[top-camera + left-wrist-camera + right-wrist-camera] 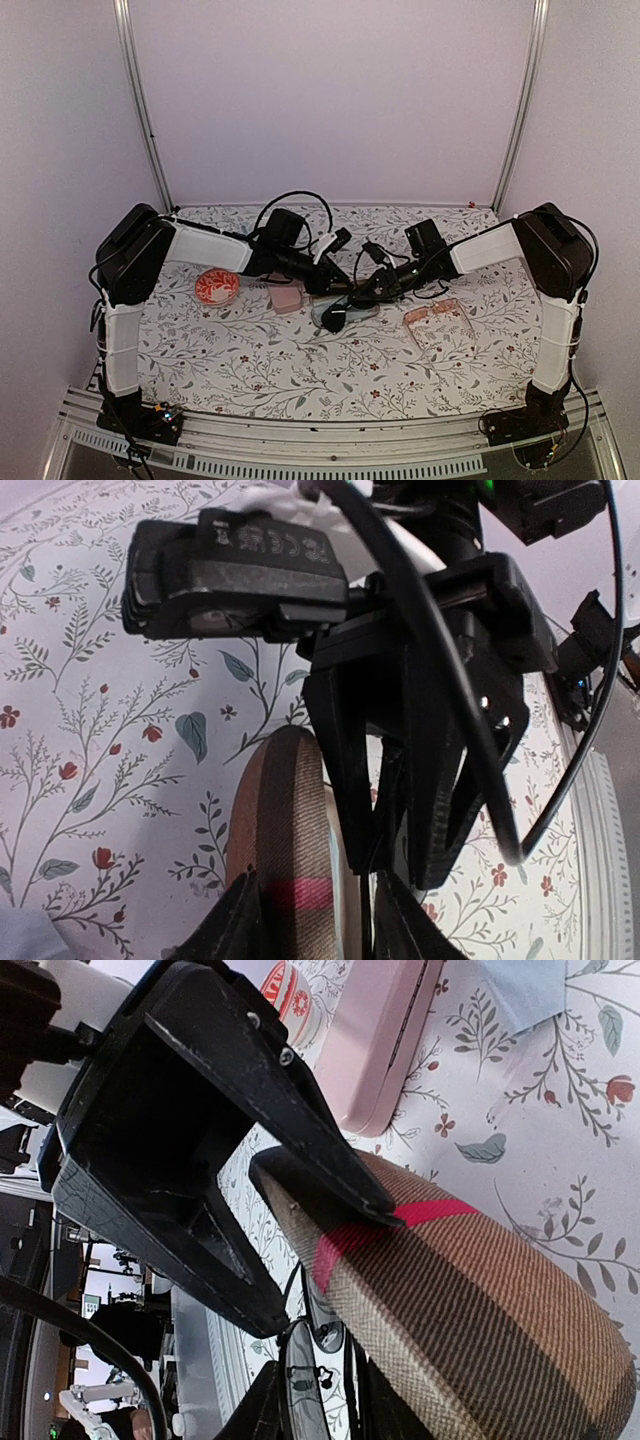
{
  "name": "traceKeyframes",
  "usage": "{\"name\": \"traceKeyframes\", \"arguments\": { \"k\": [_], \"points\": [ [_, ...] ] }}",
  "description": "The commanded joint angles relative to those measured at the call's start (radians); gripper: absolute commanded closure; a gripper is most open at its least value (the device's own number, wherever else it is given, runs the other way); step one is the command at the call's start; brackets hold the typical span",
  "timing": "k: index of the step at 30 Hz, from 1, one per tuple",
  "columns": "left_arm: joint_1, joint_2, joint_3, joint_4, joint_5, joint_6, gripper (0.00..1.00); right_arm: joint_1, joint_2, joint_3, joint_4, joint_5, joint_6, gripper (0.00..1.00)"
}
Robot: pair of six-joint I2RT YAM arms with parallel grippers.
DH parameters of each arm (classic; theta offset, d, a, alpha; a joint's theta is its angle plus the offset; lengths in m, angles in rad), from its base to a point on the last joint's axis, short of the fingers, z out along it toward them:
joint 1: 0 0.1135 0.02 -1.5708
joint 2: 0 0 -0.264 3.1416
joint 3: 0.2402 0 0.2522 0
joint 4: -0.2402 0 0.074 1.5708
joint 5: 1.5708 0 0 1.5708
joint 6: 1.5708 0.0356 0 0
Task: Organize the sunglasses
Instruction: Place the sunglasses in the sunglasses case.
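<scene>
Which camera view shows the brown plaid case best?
The right wrist view: the brown plaid case fills it, with its red band clear. The left wrist view shows only one end; the top view barely shows it.

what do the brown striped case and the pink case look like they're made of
Brown striped case: woven fabric cover, matte; the crossing threads and a checked pattern with a red band show. Pink case: smooth, likely faux leather or plastic, slight sheen, no weave visible; a seam runs along its edge.
</scene>
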Motion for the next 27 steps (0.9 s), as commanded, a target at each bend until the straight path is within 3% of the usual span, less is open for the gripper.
{"name": "traceKeyframes", "arguments": {
  "k": [1,8,19,27],
  "points": [
    [0.006,0.017,0.016,-0.02,0.025,0.018,0.6,0.003,0.041,0.042,-0.06,-0.021,-0.066,0.73],
    [0.007,0.014,0.01,-0.023,0.012,0.013,0.6,0.012,0.048,0.028,-0.038,0.003,-0.058,0.73],
    [0.007,-0.002,-0.03,0.022,-0.019,-0.017,0.6,0.012,-0.009,-0.138,0.333,0.023,0.2,0.76],
    [0.006,-0.007,-0.051,0.042,-0.029,-0.027,0.61,0.011,-0.015,-0.196,0.498,-0.009,0.323,0.76]
  ]
}}
